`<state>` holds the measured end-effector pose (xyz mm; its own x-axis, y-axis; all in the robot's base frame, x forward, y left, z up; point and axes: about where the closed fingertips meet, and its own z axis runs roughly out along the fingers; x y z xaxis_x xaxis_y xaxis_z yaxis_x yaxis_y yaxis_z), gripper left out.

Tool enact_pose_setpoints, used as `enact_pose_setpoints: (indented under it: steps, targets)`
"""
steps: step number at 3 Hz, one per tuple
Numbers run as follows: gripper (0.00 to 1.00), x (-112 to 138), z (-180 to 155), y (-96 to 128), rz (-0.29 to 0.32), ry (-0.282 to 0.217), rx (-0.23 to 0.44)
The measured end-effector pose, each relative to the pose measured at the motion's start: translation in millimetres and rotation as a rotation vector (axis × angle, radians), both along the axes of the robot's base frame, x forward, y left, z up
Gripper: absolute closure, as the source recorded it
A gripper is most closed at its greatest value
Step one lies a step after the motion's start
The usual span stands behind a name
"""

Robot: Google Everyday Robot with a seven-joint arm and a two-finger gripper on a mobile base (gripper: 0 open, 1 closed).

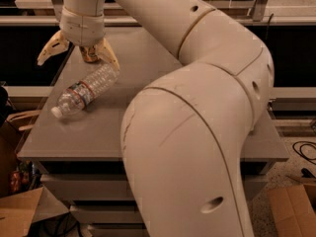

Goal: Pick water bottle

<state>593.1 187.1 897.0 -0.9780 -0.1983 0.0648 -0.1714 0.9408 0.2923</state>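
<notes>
The claw (79,55), fingers spread apart, is hovering over the base end of the water bottle (87,90) lying sideways on the desk (74,137), and should be centring across its ribbed body, clear of the can (89,56) behind.

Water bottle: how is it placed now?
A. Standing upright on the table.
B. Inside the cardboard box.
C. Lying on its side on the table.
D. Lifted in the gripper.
C: the water bottle lies on its side on the table, cap toward the near left; the open gripper hovers above its far end.
</notes>
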Motion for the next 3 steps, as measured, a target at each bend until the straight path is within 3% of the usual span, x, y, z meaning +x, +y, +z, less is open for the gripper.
enact_pose_setpoints:
  steps: [1,2,3]
  targets:
    - [0.00,-14.3,-15.2,0.6,-0.010,0.029,0.011]
    - [0.11,-37.1,-37.7,-11.2,-0.037,0.065,-0.013]
    - [0.29,-55.0,-55.8,-16.1,-0.041,0.099,-0.020]
